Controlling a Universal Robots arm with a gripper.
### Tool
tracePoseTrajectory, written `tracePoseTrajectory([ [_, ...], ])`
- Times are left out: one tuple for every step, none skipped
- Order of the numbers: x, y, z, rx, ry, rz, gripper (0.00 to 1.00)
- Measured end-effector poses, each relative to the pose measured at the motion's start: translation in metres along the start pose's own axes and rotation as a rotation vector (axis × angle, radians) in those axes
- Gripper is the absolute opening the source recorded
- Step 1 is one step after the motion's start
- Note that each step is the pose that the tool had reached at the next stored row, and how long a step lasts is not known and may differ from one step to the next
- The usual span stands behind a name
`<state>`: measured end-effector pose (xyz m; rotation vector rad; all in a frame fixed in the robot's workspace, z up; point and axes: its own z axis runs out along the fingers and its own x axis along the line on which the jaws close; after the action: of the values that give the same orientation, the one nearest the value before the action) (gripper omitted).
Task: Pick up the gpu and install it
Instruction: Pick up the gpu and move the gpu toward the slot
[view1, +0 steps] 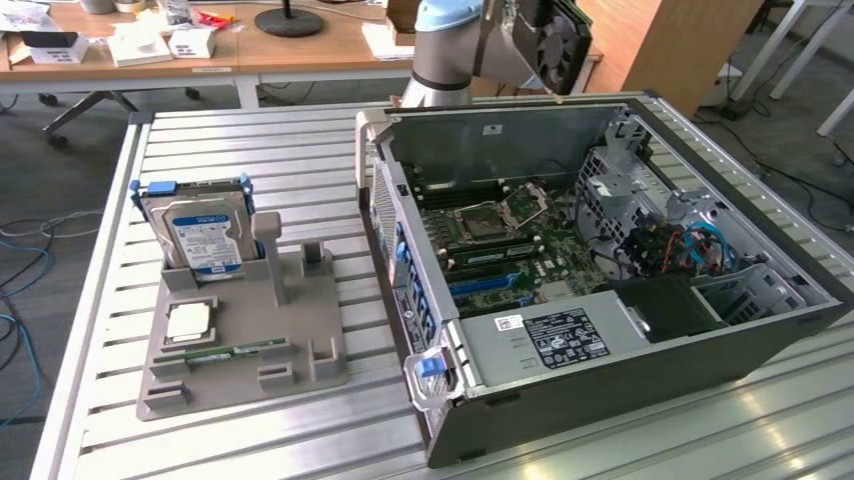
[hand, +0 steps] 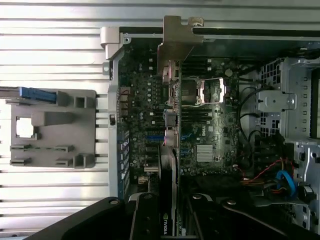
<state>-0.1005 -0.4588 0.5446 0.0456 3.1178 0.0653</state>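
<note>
Arm (view1: 438, 62) grey cyl. w/ pale-blue cap; gripper (hand: 170, 212) black.

The exterior view's top edge crops the gpu (view1: 550, 45).

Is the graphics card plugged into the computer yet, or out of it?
Out. The gpu hangs in the fingers above the open computer case, clear of the motherboard.
</note>
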Motion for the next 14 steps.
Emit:
tracePoseTrajectory([
  [-0.004, 0.0003, 0.0001, 0.0, 0.0, 0.0, 0.26],
  [-0.009, 0.0006, 0.0003, 0.0, 0.0, 0.0, 0.26],
  [-0.014, 0.0009, 0.0005, -0.0001, -0.0001, 0.0, 0.26],
  [-0.018, 0.0012, 0.0006, -0.0001, -0.0001, 0.0, 0.26],
  [-0.023, 0.0015, 0.0007, -0.0001, -0.0001, 0.0, 0.26],
  [-0.027, 0.0018, 0.0009, -0.0002, -0.0001, 0.0, 0.26],
  [-0.032, 0.0021, 0.001, -0.0001, -0.0001, 0.0, 0.26],
  [-0.036, 0.0024, 0.0011, -0.0001, -0.0001, 0.0, 0.26],
  [-0.041, 0.0027, 0.0012, -0.0001, -0.0001, 0.0, 0.26],
  [-0.045, 0.003, 0.0014, -0.0001, -0.0001, 0.0, 0.26],
  [-0.05, 0.0033, 0.0015, -0.0001, -0.0001, 0.0, 0.26],
  [-0.054, 0.0036, 0.0016, -0.0001, -0.0001, 0.0, 0.26],
  [-0.059, 0.0038, 0.0017, -0.0001, -0.0001, 0.0, 0.26],
  [-0.064, 0.0041, 0.0019, -0.0002, -0.0001, 0.0, 0.26],
])
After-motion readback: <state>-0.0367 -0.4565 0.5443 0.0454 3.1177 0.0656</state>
